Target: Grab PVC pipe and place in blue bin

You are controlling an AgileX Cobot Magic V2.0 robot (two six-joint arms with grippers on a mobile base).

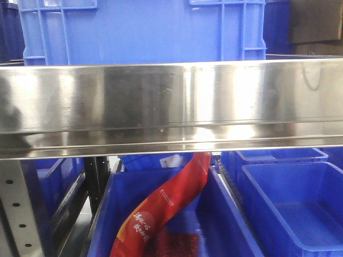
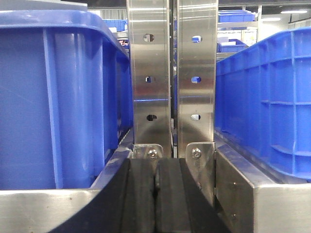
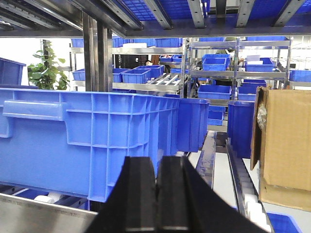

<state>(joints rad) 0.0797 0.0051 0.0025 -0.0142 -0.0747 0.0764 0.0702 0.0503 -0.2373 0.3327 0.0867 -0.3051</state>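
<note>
**Q:** Jaws first: what state are they in?

**A:** Both pairs are pressed together with nothing between them. The left gripper [image 2: 155, 194] has its black pads meeting at a thin seam, pointed at the perforated stainless-steel shelf upright [image 2: 171, 73]. The right gripper [image 3: 156, 199] looks the same, aimed at a large ribbed blue plastic crate [image 3: 92, 141].

**Q:** So how far along is the task?

**A:** By my reading, barely begun. Neither gripper holds anything, and the white curved PVC pipe is not visible in any view, so I cannot say where it lies. Finding it, grasping it and carrying it to a blue bin all remain.

**Q:** What do the containers hold?

**A:** Below the shiny steel shelf rail [image 1: 171, 107] in the front view, the open blue bin [image 1: 225, 214] directly beneath it holds a long red printed plastic package [image 1: 166, 209] leaning across it, with a dark red mesh-like patch under the package. To the right of that bin, another shallow blue tray [image 1: 292, 209] appears empty. Above the rail stands a tall blue crate [image 1: 144, 32]; its inside is hidden.

**Q:** Anything else?

**A:** A brown cardboard box [image 3: 284, 141] sits to the right of the ribbed crate; its contents can't be seen.
</note>
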